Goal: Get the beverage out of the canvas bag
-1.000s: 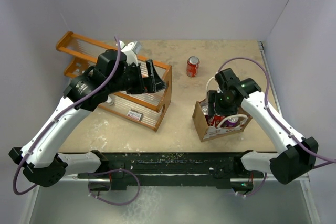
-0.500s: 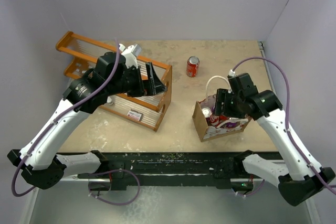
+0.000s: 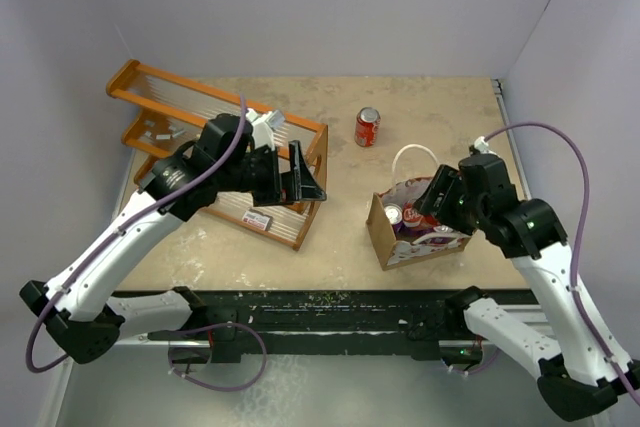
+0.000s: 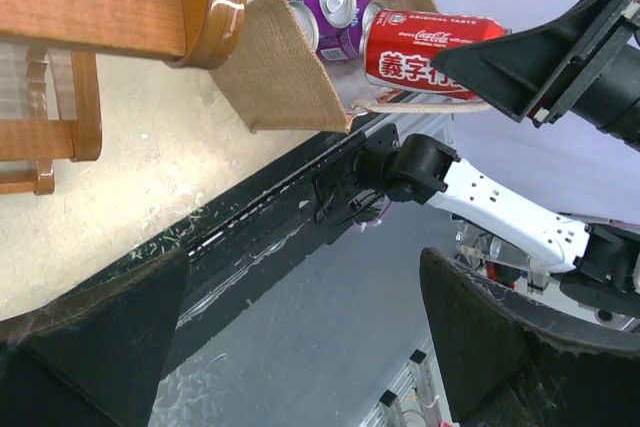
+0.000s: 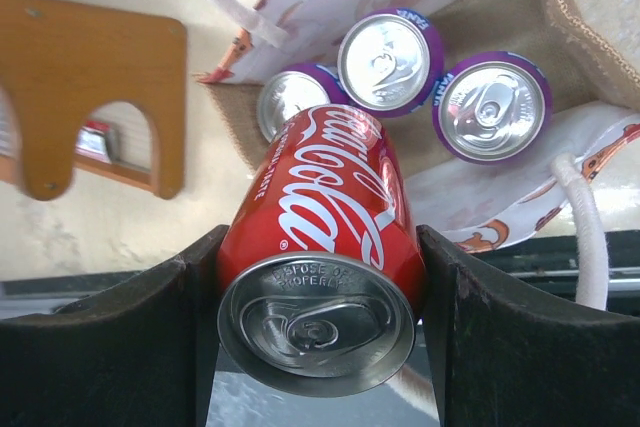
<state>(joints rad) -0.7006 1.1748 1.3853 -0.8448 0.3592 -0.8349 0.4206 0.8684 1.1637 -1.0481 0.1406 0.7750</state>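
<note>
Set on a mottled tan bench (image 3: 450, 117) between plain white walls. Shows the right claw (image 5: 318, 292) clamped around a red cola can (image 5: 320, 197), carried on its side with the pull-tab end back toward the wrist. Had that claw sunk down among the cans in the canvas bag (image 3: 425, 247) a second ago; now finds it drawn up and back, with the bag's open mouth just below and ahead of the fingertips. Leaves three purple cans (image 5: 390, 62) standing in the bag beyond the can's far end (one mostly hidden behind it). Puts the beverage at or barely past the rim, going by the left wrist view, so probably leaves only carrying it clear and setting it down. Has the left claw (image 4: 300, 347) spread wide and empty, swung a little nearer, with the bag well ahead of its tips
</note>
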